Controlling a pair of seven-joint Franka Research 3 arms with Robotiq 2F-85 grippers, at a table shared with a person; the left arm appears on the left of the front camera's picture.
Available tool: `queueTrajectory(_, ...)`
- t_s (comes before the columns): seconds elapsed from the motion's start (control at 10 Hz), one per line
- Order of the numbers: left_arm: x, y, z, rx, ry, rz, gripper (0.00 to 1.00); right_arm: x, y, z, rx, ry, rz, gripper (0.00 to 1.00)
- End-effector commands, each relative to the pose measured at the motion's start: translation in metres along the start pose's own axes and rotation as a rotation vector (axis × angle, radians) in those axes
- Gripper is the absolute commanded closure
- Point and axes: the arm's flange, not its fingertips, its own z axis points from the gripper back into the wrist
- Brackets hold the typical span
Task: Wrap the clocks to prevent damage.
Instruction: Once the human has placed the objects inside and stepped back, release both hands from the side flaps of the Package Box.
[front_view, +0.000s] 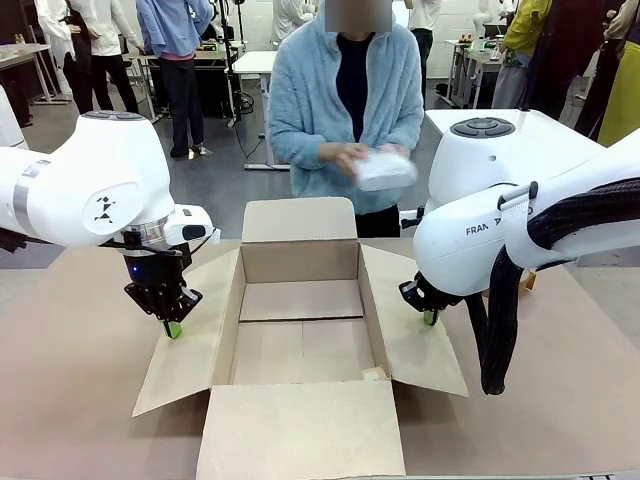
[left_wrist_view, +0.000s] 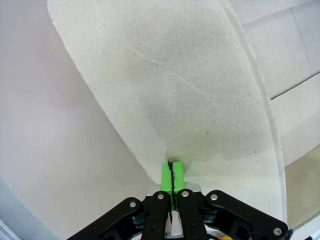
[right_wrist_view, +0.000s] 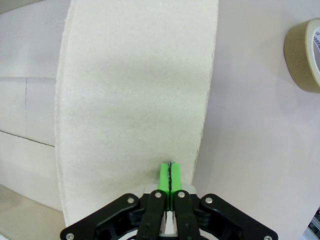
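– Front view first: why do we have both sets of fingers down at the box (front_view: 300, 262)?

– We think it is to keep it open for packing. Our left fingers (front_view: 174, 329) are pressed fully together with nothing between them, and their tips rest on the outer edge of the left flap (front_view: 195, 345). Our right fingers (front_view: 430, 318) are closed and empty in the same way, touching the right flap (front_view: 405, 335). In each wrist view we see the green pads meeting and bare cardboard spreading away just ahead of the tips.

– And where are the clocks?

– Well beyond both sets of fingers, on the far side of the box. The person's hands (front_view: 345, 158) hold the bundle (front_view: 385, 170) of whitish bubble wrap up off the counter (front_view: 70, 400). We cannot see what is inside it. The hands seem to be working on the wrap, so we judge the wrapping is close to done and the bundle has not yet gone into the box.

– What do we count?

– We count one box with four flaps spread open, one bundle and two hands on it. There is one tape roll (right_wrist_view: 305, 55), lying flat on the counter up and to the right of our right fingers. Our two sets of fingers each rest on one side flap.
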Motion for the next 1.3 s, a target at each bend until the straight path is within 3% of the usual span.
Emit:
queueTrajectory(0.0,-0.0006,0.0001,-0.0001,0.004,0.002,-0.002,1.00,-0.0001,-0.0005,-0.0009,-0.003,0.000,-0.006,0.99)
queueTrajectory(1.2,-0.0006,0.0001,-0.0001,0.004,0.002,-0.002,1.00,-0.0001,-0.0005,-0.0009,-0.003,0.000,-0.006,0.99)
